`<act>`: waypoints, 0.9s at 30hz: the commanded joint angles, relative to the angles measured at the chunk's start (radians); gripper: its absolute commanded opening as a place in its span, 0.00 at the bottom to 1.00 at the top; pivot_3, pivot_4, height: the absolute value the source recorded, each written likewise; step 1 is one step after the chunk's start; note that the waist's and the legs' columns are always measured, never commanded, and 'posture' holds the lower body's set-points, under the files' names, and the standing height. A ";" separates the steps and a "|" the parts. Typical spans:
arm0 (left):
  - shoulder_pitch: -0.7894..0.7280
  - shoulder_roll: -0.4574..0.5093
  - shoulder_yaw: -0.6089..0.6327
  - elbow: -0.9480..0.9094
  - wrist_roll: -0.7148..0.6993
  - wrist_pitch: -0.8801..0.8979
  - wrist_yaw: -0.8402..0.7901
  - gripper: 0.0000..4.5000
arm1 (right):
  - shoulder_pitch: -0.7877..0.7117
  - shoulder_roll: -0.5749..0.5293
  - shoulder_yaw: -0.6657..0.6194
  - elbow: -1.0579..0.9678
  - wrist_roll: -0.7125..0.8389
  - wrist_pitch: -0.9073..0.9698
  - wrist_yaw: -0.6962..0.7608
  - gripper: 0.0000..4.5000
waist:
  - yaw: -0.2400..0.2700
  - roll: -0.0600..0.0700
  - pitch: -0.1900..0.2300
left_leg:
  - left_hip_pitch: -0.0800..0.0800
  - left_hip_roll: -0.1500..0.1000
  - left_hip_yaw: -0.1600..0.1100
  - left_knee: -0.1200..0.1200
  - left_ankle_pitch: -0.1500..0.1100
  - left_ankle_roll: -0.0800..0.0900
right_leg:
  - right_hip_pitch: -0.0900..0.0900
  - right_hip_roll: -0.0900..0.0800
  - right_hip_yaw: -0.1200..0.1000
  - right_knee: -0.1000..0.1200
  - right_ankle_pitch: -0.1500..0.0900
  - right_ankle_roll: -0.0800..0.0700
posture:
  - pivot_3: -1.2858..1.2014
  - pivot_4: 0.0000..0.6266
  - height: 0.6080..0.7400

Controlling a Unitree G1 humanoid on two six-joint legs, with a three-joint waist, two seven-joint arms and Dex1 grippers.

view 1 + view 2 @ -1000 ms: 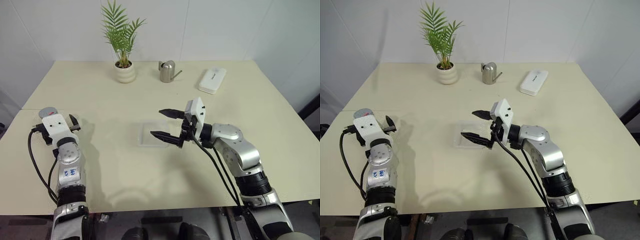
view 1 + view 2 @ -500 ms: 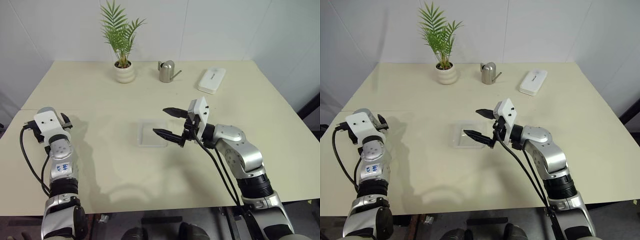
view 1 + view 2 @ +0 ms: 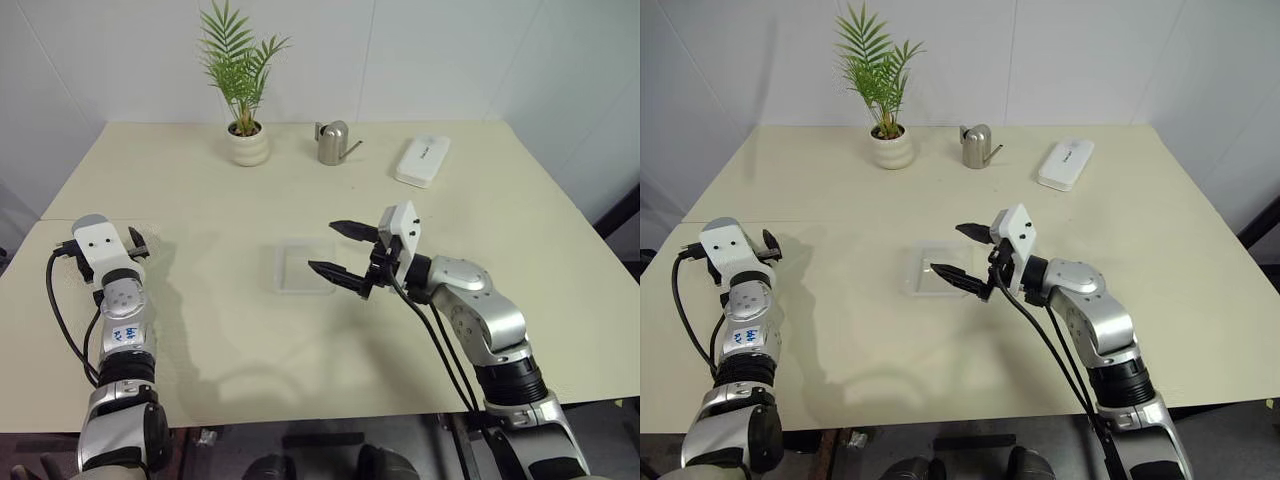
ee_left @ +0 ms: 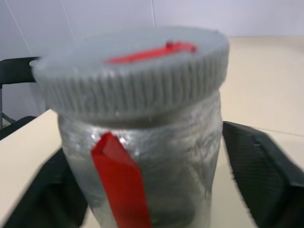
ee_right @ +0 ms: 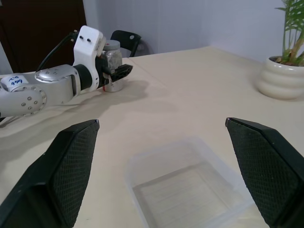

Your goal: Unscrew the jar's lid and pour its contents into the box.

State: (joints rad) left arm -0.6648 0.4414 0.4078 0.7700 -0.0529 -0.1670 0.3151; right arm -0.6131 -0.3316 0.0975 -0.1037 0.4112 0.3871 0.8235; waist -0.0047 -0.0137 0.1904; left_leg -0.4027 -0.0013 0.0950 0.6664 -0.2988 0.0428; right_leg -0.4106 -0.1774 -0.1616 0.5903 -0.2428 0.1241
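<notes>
- Since a second ago my left pincer has drawn its fingers in around the jar; my right arm has barely shifted.
- From the left wrist view the jar sits between the two black fingers, lid still screwed on, red mark across its top and a red strip down the glass.
- I cannot tell whether the fingers actually press the glass yet (a sliver of counter shows beside the far finger), so I count the left pincer as closing, not yet grasping.
- Jar's place: near the left edge of the counter, well apart from the box.
- My right pincer hangs released, fingers spread wide, just beside the box and empty.
- The contents are hidden behind the frosted-looking wall.
- Risks, as I judge them: if the fingers close unevenly they could tip the jar or nudge it off the nearby counter edge.
- A low or slack hold would let the jar spin when the right pincer twists the lid, so nothing unscrews.
</notes>
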 commanded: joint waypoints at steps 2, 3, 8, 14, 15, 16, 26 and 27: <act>-0.020 0.026 -0.009 -0.007 -0.003 -0.032 -0.022 0.51 | 0.006 0.017 -0.036 -0.024 0.016 -0.039 -0.019 1.00 | 0.000 0.000 0.000 | 0.000 0.000 0.000 0.000 0.000 0.000 | 0.000 0.000 0.000 0.000 0.000 0.000 | 0.52 0.24 1.00; -0.018 0.026 -0.010 -0.012 -0.006 -0.034 -0.030 0.45 | 0.007 0.017 -0.036 -0.022 0.016 -0.041 -0.017 1.00 | 0.000 0.000 0.000 | 0.000 0.000 0.000 0.000 0.000 0.000 | 0.000 0.000 0.000 0.000 0.000 0.000 | 0.52 0.24 1.00; 0.000 0.030 -0.009 -0.112 -0.078 -0.029 -0.179 0.44 | 0.026 -0.008 -0.059 -0.035 0.022 -0.034 -0.009 1.00 | 0.001 0.000 0.000 | 0.000 0.000 0.000 0.000 0.000 0.000 | 0.000 0.000 0.000 0.000 0.000 0.000 | 0.52 0.24 1.00; 0.076 0.116 -0.106 -0.445 -0.219 0.143 -0.607 0.44 | 0.079 -0.137 -0.161 -0.127 0.082 0.043 0.007 1.00 | 0.002 0.000 0.000 | -0.001 -0.001 0.000 0.000 0.000 0.000 | 0.000 0.000 0.000 -0.001 0.000 0.000 | 0.52 0.24 1.00; 0.080 0.123 -0.116 -0.477 -0.254 0.195 -0.657 0.44 | 0.085 -0.167 -0.181 -0.144 0.101 0.064 0.017 1.00 | 0.002 0.000 0.000 | 0.000 -0.001 -0.001 0.000 0.000 0.000 | 0.000 0.000 0.000 0.000 0.000 0.000 | 0.52 0.24 1.00; 0.082 0.125 -0.119 -0.498 -0.282 0.236 -0.694 0.44 | 0.088 -0.188 -0.192 -0.155 0.115 0.080 0.022 1.00 | 0.002 0.000 0.000 | 0.000 -0.001 0.000 0.000 0.000 0.000 | 0.000 0.000 0.000 -0.001 0.000 0.000 | 0.52 0.24 1.00; 0.058 0.129 -0.372 -0.759 -0.431 0.488 -1.177 0.44 | -0.041 -0.230 -0.162 -0.243 0.234 0.256 0.007 1.00 | -0.003 0.000 0.000 | 0.001 0.005 0.003 0.002 0.001 -0.002 | 0.000 0.005 0.004 0.000 0.001 -0.001 | 0.52 0.24 1.00; 0.048 0.121 -0.372 -0.770 -0.445 0.511 -1.181 0.44 | -0.054 -0.221 -0.152 -0.252 0.241 0.268 0.003 1.00 | -0.003 0.000 0.000 | 0.000 0.006 0.002 0.002 0.002 -0.003 | 0.000 0.007 0.004 -0.001 0.001 -0.002 | 0.52 0.24 1.00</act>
State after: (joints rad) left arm -0.5888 0.5611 0.0187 0.0468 -0.4635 0.3237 -0.8482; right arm -0.6467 -0.5591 -0.0591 -0.3020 0.6154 0.6383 0.8369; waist -0.0075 -0.0139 0.1906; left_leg -0.4022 0.0069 0.0973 0.6685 -0.2967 0.0386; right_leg -0.4108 -0.1691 -0.1579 0.5896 -0.2418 0.1219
